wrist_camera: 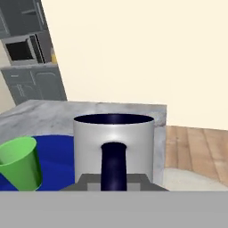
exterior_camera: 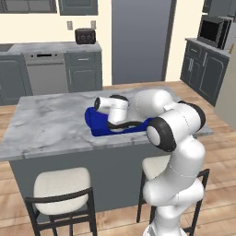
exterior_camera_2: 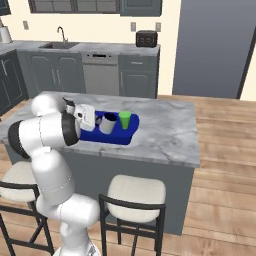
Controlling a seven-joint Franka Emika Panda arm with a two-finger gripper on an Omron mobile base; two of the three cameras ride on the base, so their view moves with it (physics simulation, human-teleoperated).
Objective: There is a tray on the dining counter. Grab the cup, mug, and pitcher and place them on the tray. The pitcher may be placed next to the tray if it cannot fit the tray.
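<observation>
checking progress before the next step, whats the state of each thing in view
cup: upright in the tray, free
mug: upright over the tray, handle held
pincer: shut on the mug handle
tray: on the counter, holding the cup
counter: carries the tray

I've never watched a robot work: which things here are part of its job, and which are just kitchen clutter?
Job:
tray
cup
mug, gripper at its handle
dining counter

Just there:
toaster
microwave
stools
sink
</observation>
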